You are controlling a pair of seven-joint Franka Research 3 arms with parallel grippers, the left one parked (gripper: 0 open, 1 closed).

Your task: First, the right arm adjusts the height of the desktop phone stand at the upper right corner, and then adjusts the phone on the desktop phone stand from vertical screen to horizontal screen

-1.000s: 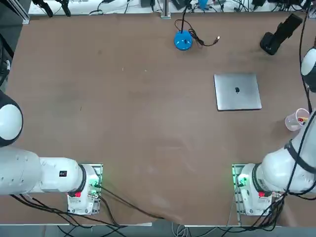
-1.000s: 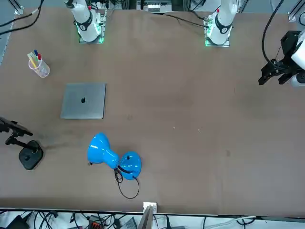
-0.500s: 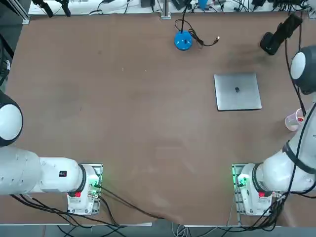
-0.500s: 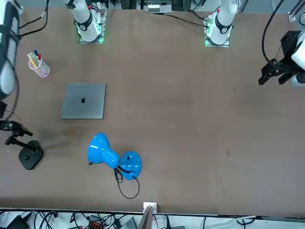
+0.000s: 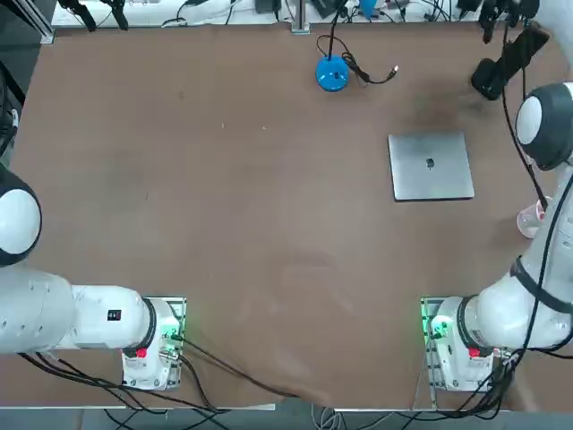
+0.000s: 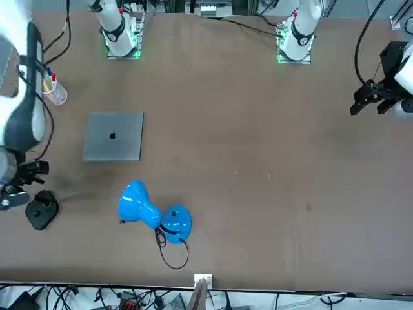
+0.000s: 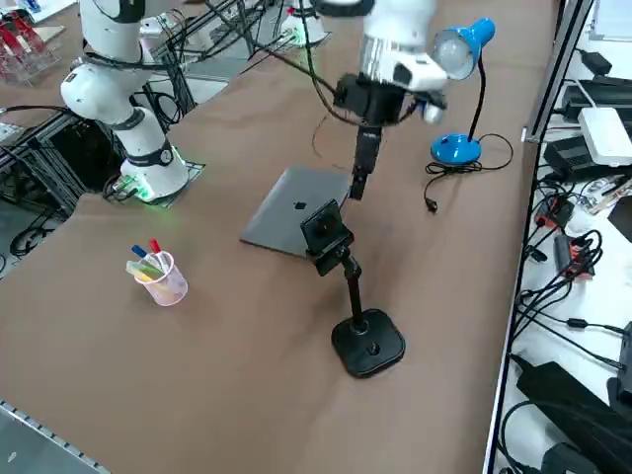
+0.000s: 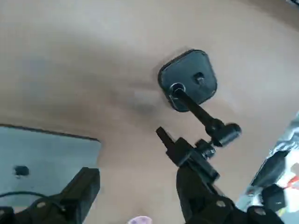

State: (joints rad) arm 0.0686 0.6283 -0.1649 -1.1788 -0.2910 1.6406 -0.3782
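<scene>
Black against the brown tabletop point(image 7: 197, 395), the phone stand point(image 7: 351, 296) sits in the far right corner, its clamp head tilted on the pole. I have swung the right arm point(image 5: 542, 134) out from the edge over the last second, so my pincer point(image 7: 360, 163) now hangs above and just beyond the clamp, spread fully and holding nothing. Height adjustment not yet begun; stand, laptop point(image 5: 431, 167) and lamp point(image 6: 153, 213) unmoved.

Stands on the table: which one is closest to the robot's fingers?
The black phone stand with the square base and thin pole. The open right gripper hangs just above its clamp head. The blue lamp on the round base stands farther off.
</scene>
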